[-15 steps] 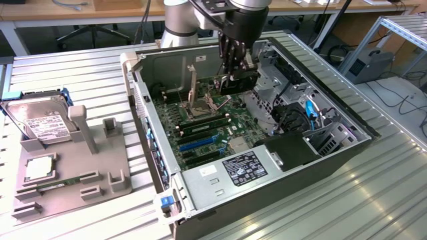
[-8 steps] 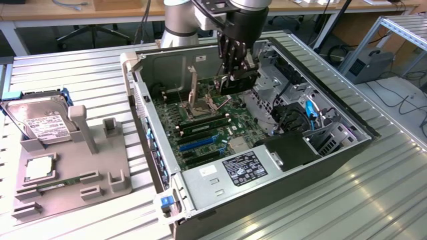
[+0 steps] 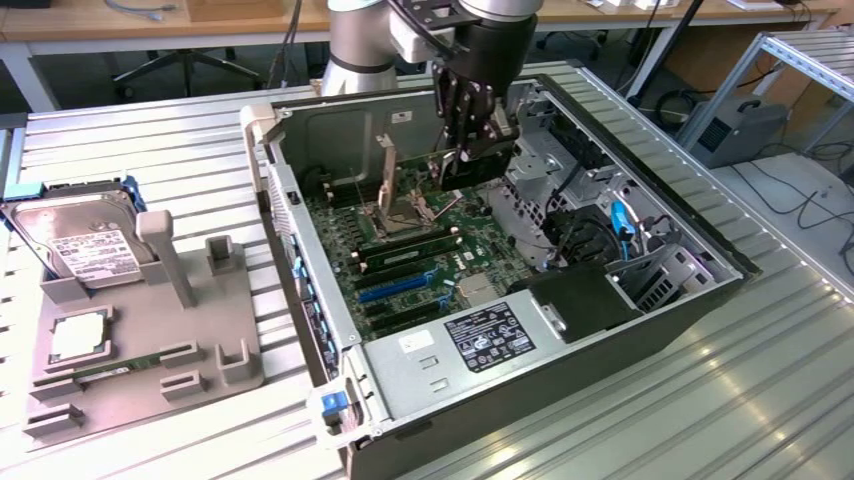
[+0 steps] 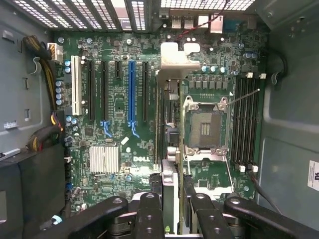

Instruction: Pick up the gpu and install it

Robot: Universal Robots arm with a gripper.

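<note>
My gripper hangs inside the open computer case, above the motherboard. It is shut on the gpu, a thin dark card held on edge. In the wrist view the gpu runs edge-on away from the gripper, its silvery bracket at the far end near the case's rear grille. The card sits between the black expansion slots and the CPU socket, to the socket side of the blue slot. I cannot tell whether it touches the board.
A grey fixture stands at the exterior view's left, carrying a silver hard drive, a chip and a green memory stick. Case walls, a drive cage and cables hem the board in.
</note>
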